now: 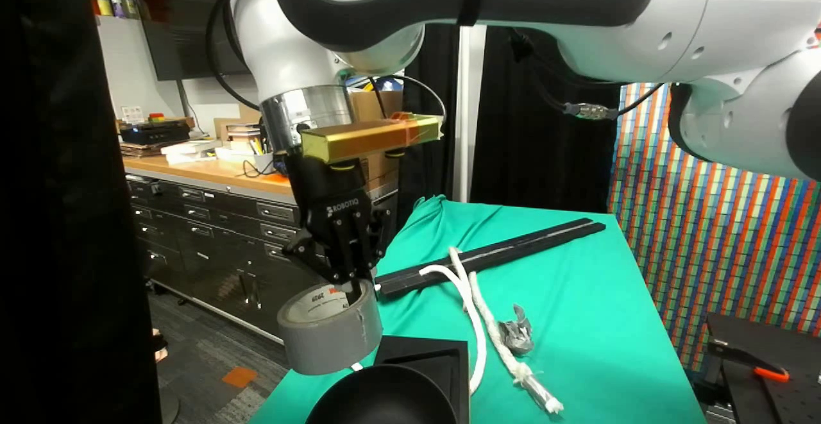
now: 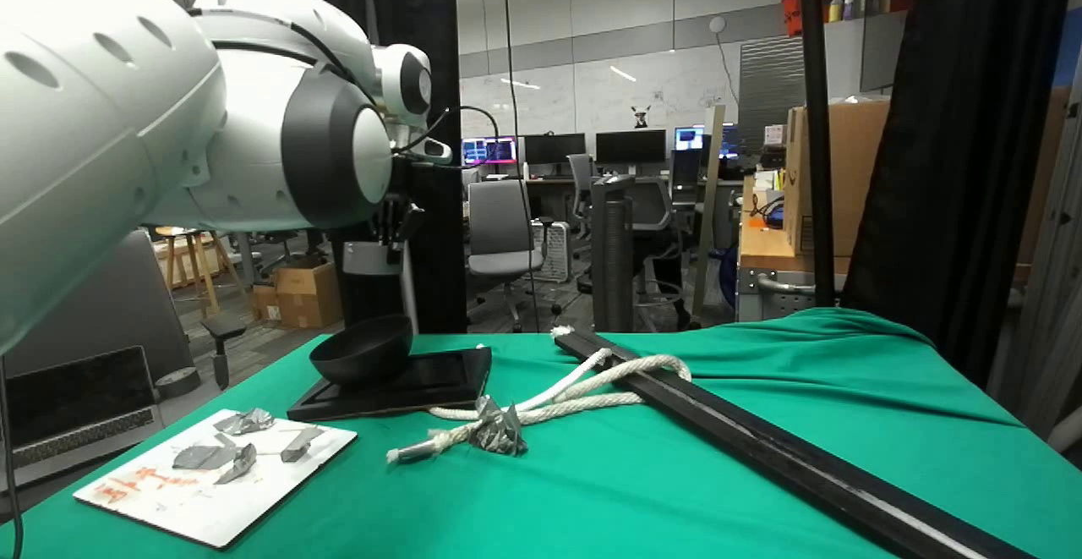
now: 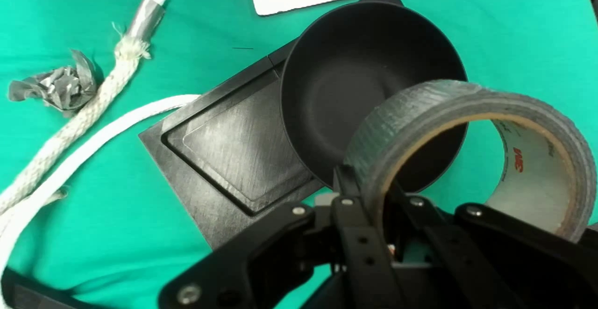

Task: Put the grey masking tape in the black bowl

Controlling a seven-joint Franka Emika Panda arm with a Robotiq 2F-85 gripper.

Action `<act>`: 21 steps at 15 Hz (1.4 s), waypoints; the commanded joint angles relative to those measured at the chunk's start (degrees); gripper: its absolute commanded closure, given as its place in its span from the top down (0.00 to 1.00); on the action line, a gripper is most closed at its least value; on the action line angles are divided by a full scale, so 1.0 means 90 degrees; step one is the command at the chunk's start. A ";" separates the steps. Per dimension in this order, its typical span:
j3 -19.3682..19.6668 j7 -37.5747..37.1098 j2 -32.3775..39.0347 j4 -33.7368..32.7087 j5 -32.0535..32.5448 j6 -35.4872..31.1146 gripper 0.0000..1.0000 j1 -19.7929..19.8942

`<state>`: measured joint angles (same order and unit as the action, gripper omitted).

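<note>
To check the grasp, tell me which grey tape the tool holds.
The grey masking tape, the roll with its wall clamped in the tool; the crumpled wad and scraps lie below, unheld.

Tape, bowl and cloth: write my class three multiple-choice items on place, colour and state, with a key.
1. The black bowl rests on: A the white slab; B the black tray; C the floor.
2. The cloth is: A green; B orange; C purple.
3. The grey tape is: A in the bowl; B on the cloth; C held up by the claw.

1 B: it sits there in an exterior view.
2 A: green in all three views.
3 C: in the wrist view the claw clamps its wall.
</note>
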<state>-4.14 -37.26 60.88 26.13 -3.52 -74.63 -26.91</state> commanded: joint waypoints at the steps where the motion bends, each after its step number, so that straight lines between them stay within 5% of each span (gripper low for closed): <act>1: -0.0072 -0.0237 0.0043 -0.0152 -0.0137 0.0037 0.07 0.0046; 21: -0.0102 -0.0491 0.0129 -0.0132 -0.0169 0.1205 0.08 -0.0050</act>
<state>-4.22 -39.90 61.75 26.18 -3.55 -65.80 -27.39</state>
